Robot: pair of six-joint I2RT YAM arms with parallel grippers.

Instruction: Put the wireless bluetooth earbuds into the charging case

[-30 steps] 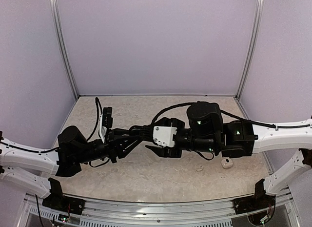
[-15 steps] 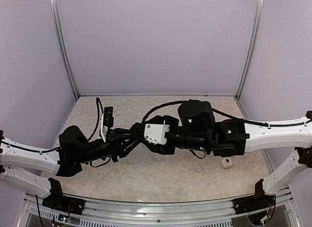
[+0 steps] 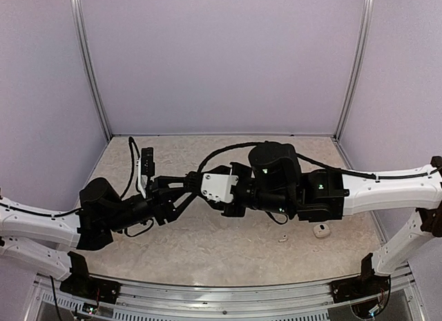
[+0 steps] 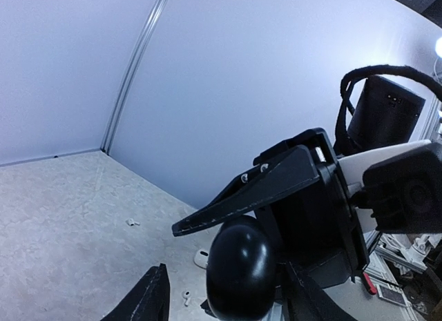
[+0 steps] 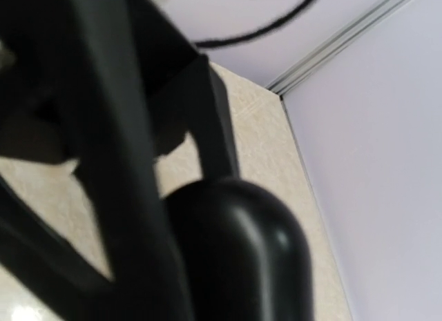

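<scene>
Tabletop (image 4: pixel 62 217): one black case (image 4: pixel 238 269), two earbuds (image 4: pixel 185 297)

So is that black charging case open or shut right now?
Looks shut: in the left wrist view the black case is one smooth closed oval, with no lid raised.

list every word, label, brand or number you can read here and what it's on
No text can be read in any view.
black case: plain glossy shell, no marking shows.
white case: too small to tell.
right arm: small green lights only, no lettering shows.
</scene>
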